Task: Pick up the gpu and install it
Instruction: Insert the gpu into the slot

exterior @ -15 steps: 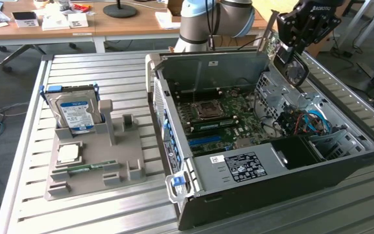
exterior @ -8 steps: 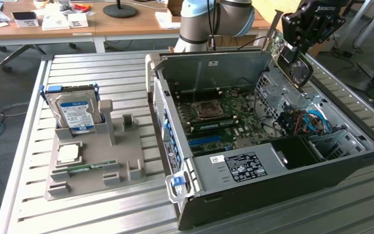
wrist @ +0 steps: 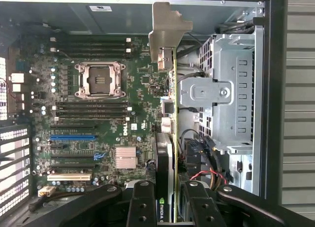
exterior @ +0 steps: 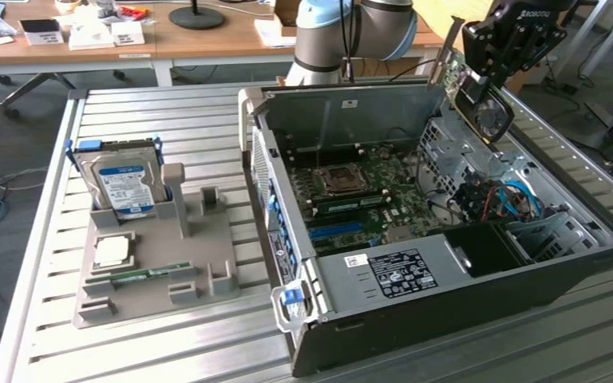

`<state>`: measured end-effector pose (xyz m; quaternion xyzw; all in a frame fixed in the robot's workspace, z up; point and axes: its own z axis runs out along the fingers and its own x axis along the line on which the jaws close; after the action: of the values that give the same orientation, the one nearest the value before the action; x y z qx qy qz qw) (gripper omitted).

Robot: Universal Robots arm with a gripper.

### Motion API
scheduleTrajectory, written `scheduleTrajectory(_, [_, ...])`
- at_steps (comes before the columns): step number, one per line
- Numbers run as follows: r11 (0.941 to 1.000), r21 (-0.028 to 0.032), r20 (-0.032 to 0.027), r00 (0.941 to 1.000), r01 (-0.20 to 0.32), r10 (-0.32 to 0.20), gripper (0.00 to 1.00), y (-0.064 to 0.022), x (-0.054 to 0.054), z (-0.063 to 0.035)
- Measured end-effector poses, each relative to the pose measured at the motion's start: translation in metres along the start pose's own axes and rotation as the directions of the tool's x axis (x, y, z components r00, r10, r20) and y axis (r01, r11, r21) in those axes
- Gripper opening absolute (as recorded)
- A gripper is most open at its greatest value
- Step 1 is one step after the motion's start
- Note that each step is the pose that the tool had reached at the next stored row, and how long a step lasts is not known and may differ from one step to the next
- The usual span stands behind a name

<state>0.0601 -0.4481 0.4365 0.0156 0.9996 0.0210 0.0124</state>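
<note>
My gripper (exterior: 490,73) hangs above the far right corner of the open computer case (exterior: 562,275) and is shut on the gpu (exterior: 475,100). The card's dark fan face and long silvery bracket (exterior: 444,54) are clear of the case. In the wrist view the gpu (wrist: 168,153) is edge-on between my black fingers (wrist: 142,205), its metal bracket (wrist: 169,30) pointing away from me, with my gripper (wrist: 170,207) clamped on its near end. Below it lies the green motherboard (wrist: 142,89), whose blue expansion slot (wrist: 72,137) is off to one side of the card.
A silver drive cage (wrist: 221,99) and loose cables (wrist: 206,173) sit beside the card inside the case. On the slatted table, at the exterior view's left, a grey holder (exterior: 195,267) carries a hard drive (exterior: 125,187), a processor (exterior: 112,251) and a memory stick (exterior: 147,274).
</note>
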Motion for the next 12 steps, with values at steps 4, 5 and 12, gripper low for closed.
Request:
scheduleTrajectory(4, [1.0, 0.0, 0.0, 1.0, 0.0, 0.0, 0.27, 0.0, 0.0, 0.0])
scheduleTrajectory(5, [1.0, 0.0, 0.0, 1.0, 0.0, 0.0, 0.27, 0.0, 0.0, 0.0])
scheduleTrajectory(12, [0.9987, -0.0012, -0.0021, 0.9987, 0.051, -0.051, 0.27, 0.0, 0.0, 0.0001])
